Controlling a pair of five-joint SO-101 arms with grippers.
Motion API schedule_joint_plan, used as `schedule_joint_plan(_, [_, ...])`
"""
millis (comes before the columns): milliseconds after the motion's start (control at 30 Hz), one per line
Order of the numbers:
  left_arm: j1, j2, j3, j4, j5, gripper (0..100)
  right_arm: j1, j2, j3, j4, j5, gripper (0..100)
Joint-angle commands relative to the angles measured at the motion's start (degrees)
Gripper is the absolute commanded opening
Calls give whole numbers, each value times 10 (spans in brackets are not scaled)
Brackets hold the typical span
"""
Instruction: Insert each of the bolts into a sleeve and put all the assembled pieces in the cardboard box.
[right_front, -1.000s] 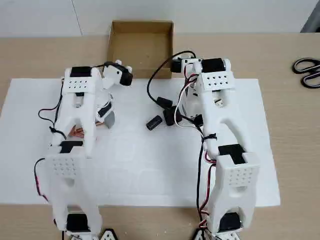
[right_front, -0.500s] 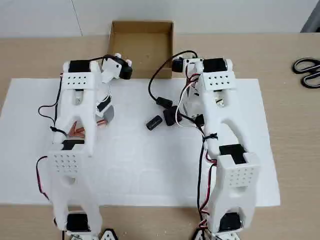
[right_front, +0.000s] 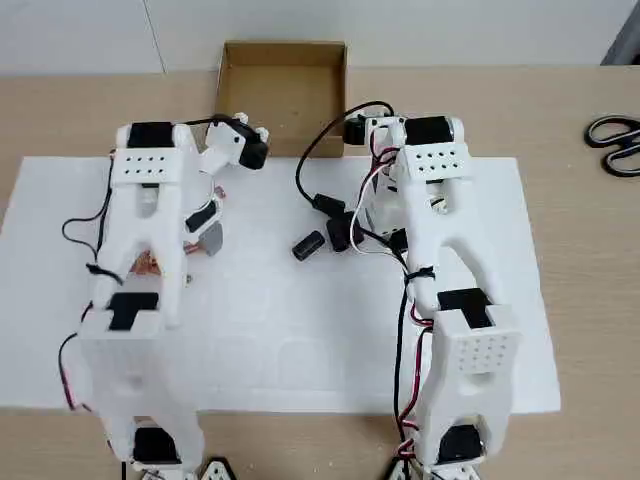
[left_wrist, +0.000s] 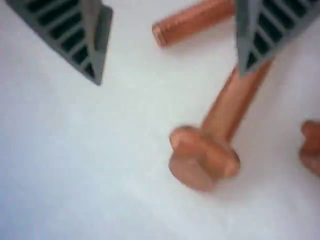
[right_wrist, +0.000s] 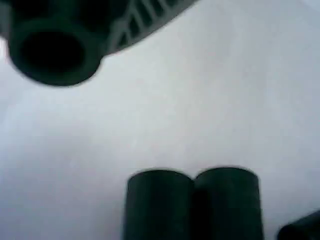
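Observation:
In the left wrist view my left gripper (left_wrist: 170, 75) is open just above the white mat, its grey fingers (left_wrist: 75, 35) spread wide. A copper bolt (left_wrist: 205, 155) with a hex head lies below them, its shaft running under one finger. A second bolt (left_wrist: 192, 22) lies beyond and a third (left_wrist: 311, 147) at the edge. In the high view this gripper (right_front: 205, 232) is left of centre. My right gripper (right_front: 345, 230) is shut on a black sleeve (right_wrist: 50, 50), with two sleeves lying (right_wrist: 192, 205) close by. The cardboard box (right_front: 285, 60) stands at the back.
A loose black sleeve (right_front: 308, 244) lies on the white mat (right_front: 300, 340) between the arms. More copper bolts (right_front: 148, 263) lie under the left arm. Black cable (right_front: 310, 160) loops near the box. Scissors (right_front: 615, 145) lie at the far right on the wooden table.
The left arm has swung a little leftward and its wrist has turned, with the gripper low over the bolts. The right arm and the sleeves have stayed put.

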Motion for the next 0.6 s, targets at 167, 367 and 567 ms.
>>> schedule_joint_plan(167, [-7, 12, 2, -16, -28, 166, 4, -40, -2, 9, 1, 4])
schedule_joint_plan(367, [-8, 83, -46, -23, -26, 166, 4, -40, -2, 9, 1, 4])
schedule_joint_plan(567, [-8, 137, -92, -21, -25, 166, 4, -40, -2, 9, 1, 4])
